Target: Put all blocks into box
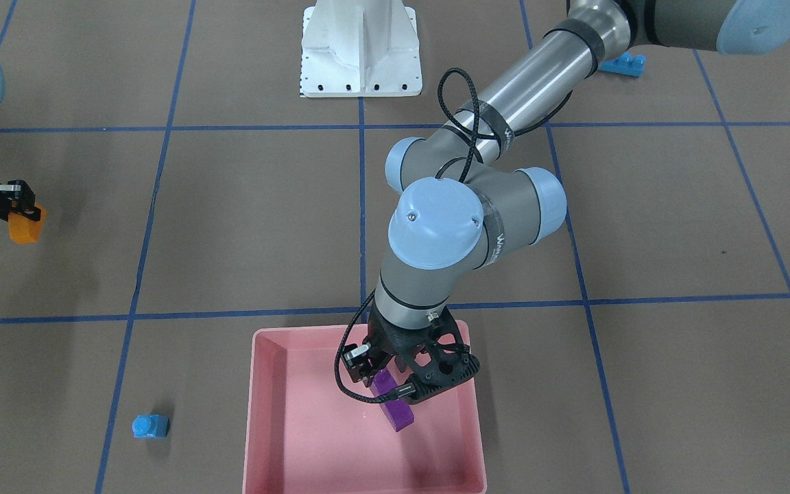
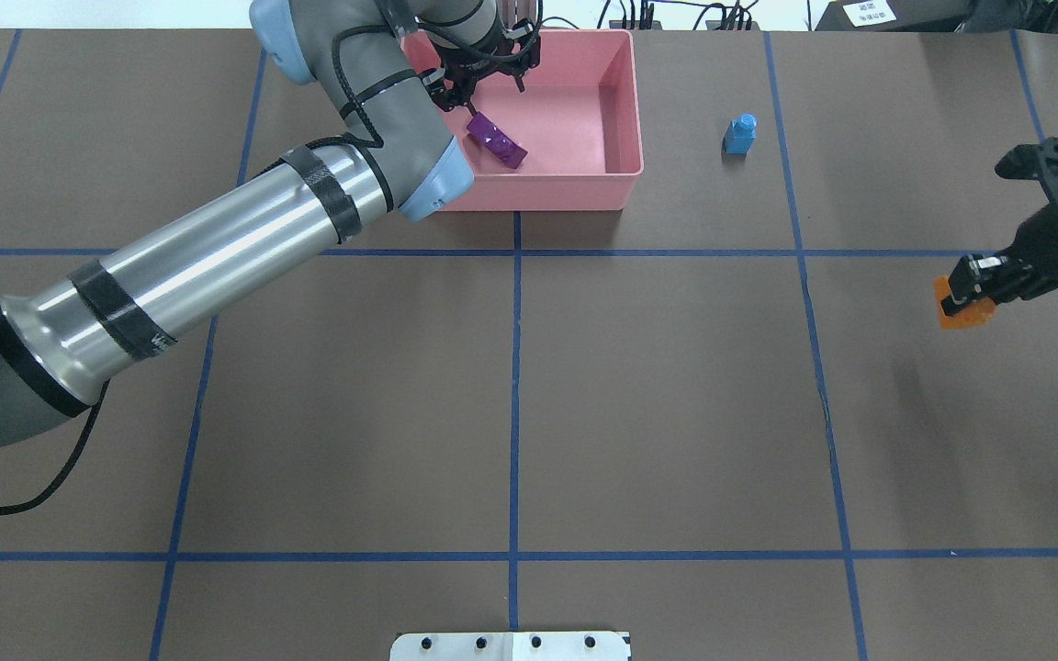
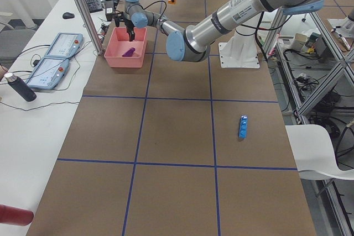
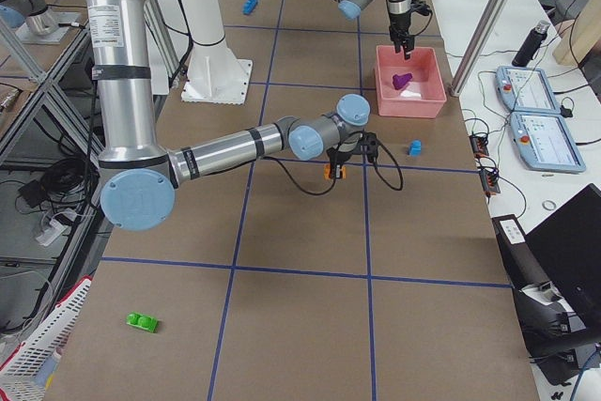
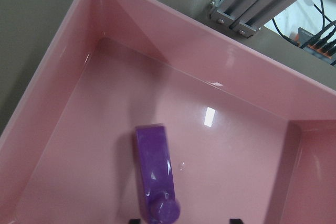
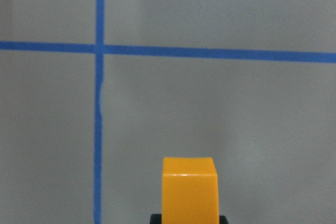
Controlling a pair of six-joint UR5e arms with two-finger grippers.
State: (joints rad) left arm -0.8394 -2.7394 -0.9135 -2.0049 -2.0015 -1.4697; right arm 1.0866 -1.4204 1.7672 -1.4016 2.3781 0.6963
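Left gripper (image 2: 492, 90) hangs open over the purple brick (image 2: 496, 140), which lies loose in the box (image 2: 625, 101). Right gripper (image 2: 962, 292) — clamped on the orange brick (image 2: 962, 315) — is well to the robot's right of the box.

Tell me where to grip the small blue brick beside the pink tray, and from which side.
Take the small blue brick by the two flat side faces of its body, below the stud, coming straight down from above. It appears to stand upright, stud on top, alone on the table, apart from the pink tray, so fingers should fit down either side.
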